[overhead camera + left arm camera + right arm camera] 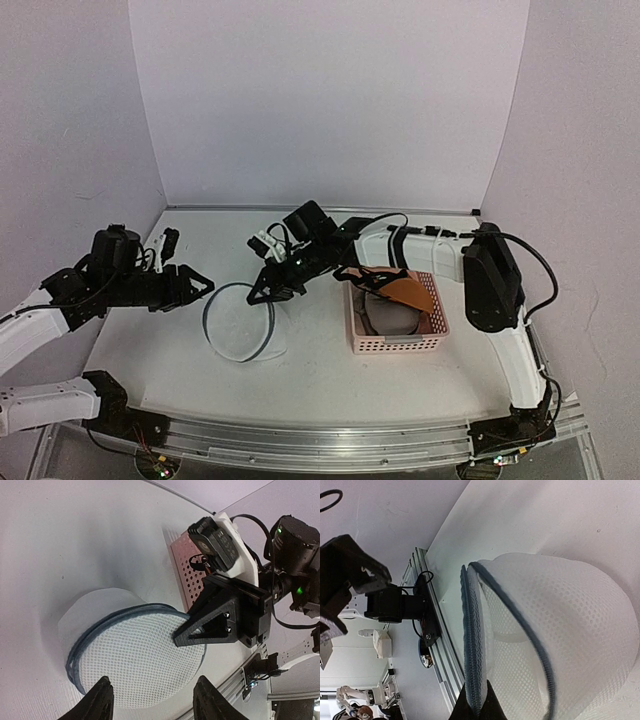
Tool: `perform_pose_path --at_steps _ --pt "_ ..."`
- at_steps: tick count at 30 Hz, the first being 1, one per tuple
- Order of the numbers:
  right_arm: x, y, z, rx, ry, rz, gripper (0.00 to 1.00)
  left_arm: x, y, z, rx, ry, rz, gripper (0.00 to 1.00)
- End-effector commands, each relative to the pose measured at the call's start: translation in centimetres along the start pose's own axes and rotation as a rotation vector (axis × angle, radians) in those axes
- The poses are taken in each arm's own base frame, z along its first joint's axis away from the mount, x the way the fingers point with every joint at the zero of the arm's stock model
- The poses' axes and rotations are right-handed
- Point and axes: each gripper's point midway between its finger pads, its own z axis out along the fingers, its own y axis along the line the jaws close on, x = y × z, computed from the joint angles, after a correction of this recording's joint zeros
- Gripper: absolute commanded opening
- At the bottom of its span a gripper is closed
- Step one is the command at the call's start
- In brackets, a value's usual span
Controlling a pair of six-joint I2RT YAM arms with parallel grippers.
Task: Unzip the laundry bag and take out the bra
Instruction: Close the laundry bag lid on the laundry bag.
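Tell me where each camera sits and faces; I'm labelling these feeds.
Top external: above, behind the bases, looking down at the table; both arms, laundry bag, bra in pink basket.
Left wrist: faces the bag's round mesh face; open left gripper below, right gripper ahead.
Right wrist: looks along the bag's side; shut right gripper pinches the zipper rim.
Shared: all three show the bag.

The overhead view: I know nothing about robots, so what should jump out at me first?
A round white mesh laundry bag sits near the middle of the view, with the right gripper pinched shut on its dark zipper rim. To its right, an orange-brown bra with black straps lies in a pink basket. The left gripper hangs open on the bag's other side.
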Motion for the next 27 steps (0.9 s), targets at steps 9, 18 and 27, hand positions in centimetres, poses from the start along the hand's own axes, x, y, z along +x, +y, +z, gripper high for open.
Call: perform_pose_path --at_steps 9,18,27 --pt "-1.8 -3.9 1.5 -0.167 -0.080 0.213 0.00 1.7 0.0 3.0 0.072 0.074 0.020 0.54" --pt "0.2 -8.2 3.7 -0.110 -0.084 0.330 0.00 3.3 0.8 6.3 0.043 0.141 0.026 0.53" --pt "2.3 -11.0 5.4 -0.097 -0.068 0.413 0.00 3.9 0.4 10.5 0.017 0.207 0.059 0.51"
